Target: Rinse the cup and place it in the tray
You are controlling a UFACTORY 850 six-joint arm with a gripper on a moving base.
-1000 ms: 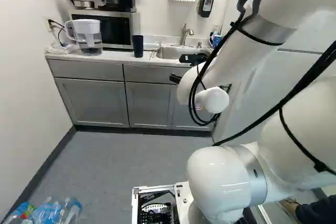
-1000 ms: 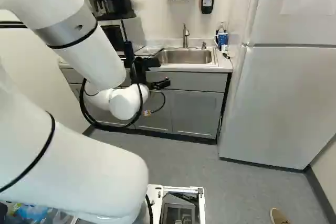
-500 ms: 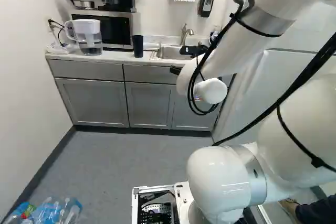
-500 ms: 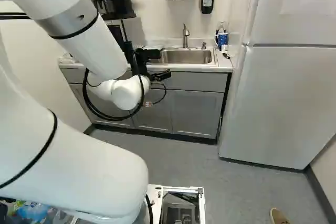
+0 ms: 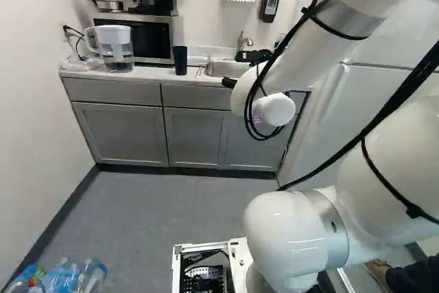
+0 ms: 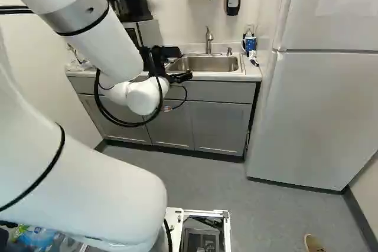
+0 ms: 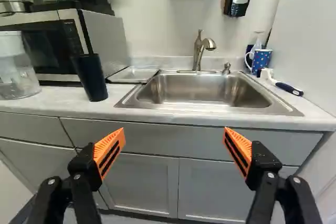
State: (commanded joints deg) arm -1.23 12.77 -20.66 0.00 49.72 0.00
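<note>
A fridge flanks the grey cabinets, whose counter stands between the gripper and the sink; its fingers are spread wide, nothing between them; a microwave and water pitcher sit beyond the dark cup, upright near the tray; across the sink, a dotted mug and brush.

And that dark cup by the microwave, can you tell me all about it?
The dark blue cup is tall, wider at its rim than its base, with no handle showing. It looks like plastic. It stands upright on the counter, in front of the microwave, between the clear pitcher and the sink. Nothing grips it.
</note>
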